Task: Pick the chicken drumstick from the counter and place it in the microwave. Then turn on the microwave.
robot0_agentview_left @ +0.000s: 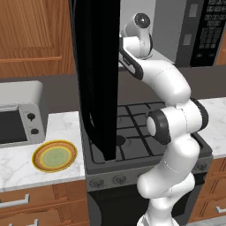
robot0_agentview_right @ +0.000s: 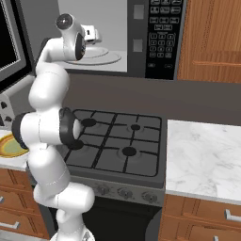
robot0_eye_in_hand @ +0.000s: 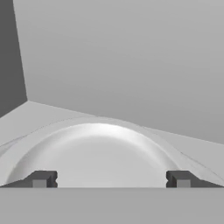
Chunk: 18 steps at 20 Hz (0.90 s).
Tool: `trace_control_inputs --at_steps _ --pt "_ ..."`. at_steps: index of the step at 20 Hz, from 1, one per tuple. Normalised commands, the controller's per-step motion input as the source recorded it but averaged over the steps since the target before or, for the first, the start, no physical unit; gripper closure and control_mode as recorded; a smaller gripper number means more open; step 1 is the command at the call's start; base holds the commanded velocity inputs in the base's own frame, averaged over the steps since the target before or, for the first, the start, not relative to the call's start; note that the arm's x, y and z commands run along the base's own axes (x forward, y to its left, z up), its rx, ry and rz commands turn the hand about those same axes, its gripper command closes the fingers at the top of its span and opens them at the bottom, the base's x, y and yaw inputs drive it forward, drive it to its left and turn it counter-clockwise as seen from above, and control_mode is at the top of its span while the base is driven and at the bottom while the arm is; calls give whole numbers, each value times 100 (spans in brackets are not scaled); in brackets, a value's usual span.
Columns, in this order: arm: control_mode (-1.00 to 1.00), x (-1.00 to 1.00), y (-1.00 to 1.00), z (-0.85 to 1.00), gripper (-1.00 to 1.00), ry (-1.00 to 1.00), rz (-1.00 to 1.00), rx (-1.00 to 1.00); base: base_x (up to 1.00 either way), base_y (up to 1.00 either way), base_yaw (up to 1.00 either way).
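Two fingers (robot0_eye_in_hand: 41, 179) spread wide, inside microwave (robot0_agentview_right: 162, 37)

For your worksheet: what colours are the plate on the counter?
The plate has a yellow rim and green centre, clearest in the left base view.

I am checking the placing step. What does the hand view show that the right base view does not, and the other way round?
Hand view: the gripper from close, its tips wide apart with nothing between them.
Right base view: the keypad of the microwave, the gas stovetop, the marble counter beside it, and the arm reaching into the microwave.
Both: the round glass turntable and the microwave's grey-white inside.
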Motion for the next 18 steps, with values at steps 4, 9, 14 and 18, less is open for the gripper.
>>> trace_control_inputs --at_steps 4,9,14,18 --pt "-100 30 0 0 -100 0 0 0 0 0 0" --pt "-100 25 0 0 -100 0 0 0 0 0 0" --pt "-100 17 0 2 -100 0 0 0 0 0 0" --pt "-100 3 0 10 -100 0 0 0 0 0 0"
